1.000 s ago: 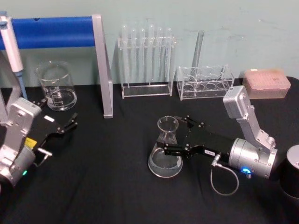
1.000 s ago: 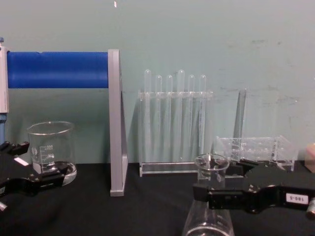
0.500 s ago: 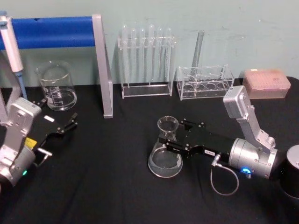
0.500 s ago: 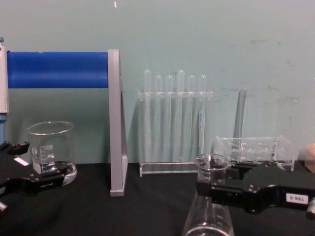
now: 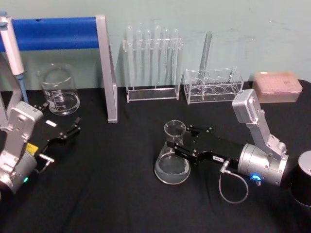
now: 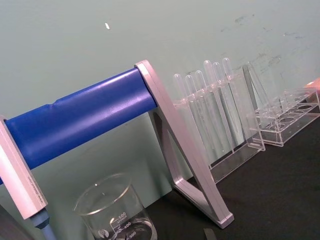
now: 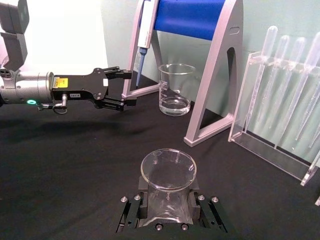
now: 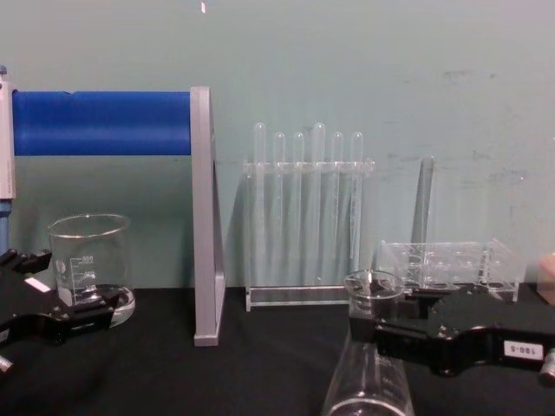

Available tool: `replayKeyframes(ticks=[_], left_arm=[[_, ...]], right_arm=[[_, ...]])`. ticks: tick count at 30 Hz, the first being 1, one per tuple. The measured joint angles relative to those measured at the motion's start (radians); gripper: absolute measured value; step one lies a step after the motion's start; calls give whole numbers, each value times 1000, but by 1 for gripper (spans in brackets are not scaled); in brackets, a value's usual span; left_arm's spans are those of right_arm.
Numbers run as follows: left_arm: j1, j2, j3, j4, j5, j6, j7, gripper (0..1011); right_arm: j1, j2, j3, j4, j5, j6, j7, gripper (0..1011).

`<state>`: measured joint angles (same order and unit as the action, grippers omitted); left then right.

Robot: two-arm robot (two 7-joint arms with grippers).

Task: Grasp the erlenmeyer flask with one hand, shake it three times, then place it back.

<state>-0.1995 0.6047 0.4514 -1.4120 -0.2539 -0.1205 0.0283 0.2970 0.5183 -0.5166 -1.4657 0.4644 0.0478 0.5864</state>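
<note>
Black cloth table [image 5: 116, 194] under a green wall: the right gripper [image 5: 174, 143] is pinching the flask [image 5: 172, 158] by its neck.
The flask is sitting on the cloth just toward 5 o'clock of centre, seemingly not yet lifted, so the grasp is looking done while three shakes and the set-down are waiting. The left gripper [image 5: 73, 129] is idling at 9 o'clock, fingers spread. Counting: one flask, one beaker [image 5: 58, 91] at 10 o'clock, and at 12 o'clock a tall rack [image 5: 151, 92] holding what looks like six tubes and a low rack [image 5: 214, 86].
</note>
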Motion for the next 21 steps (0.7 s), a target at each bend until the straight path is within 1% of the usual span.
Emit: replayKeyframes(ticks=[11, 16, 21], left_arm=[[0, 0, 0, 0, 0, 0, 0, 1001], [0, 0, 0, 0, 0, 0, 0, 1001], [0, 0, 0, 0, 0, 0, 0, 1001]], right_arm=[[0, -1, 0, 0, 3, 2, 1, 447], [-4, -6, 11, -18, 26, 23, -4, 447], [-14, -14, 31, -56, 55, 52, -39, 447]])
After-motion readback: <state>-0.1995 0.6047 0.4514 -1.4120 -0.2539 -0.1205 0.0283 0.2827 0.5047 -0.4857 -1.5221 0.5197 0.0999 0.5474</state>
